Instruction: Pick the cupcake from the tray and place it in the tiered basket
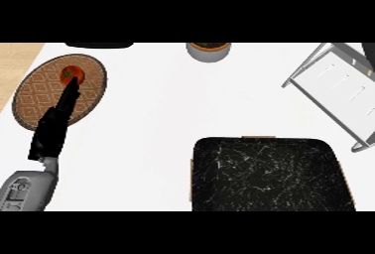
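Note:
The black marbled tray [271,173] lies at the lower right of the counter, and I see only its dark surface. A grey wire tiered basket [333,84] stands at the right edge, tilted in the view. My left hand [55,124] stretches up the left side with straight fingers. Its fingertips reach over a small red round thing with a green spot [70,73], which sits on a round woven plate [44,94]. I cannot tell whether the fingertips touch it. No cupcake shows anywhere in view. My right hand is out of sight.
A grey pot with dark filling [209,50] stands at the back centre. A flat black object [99,45] peeks in at the back left. A wooden strip [15,59] borders the white counter [161,109] on the left.

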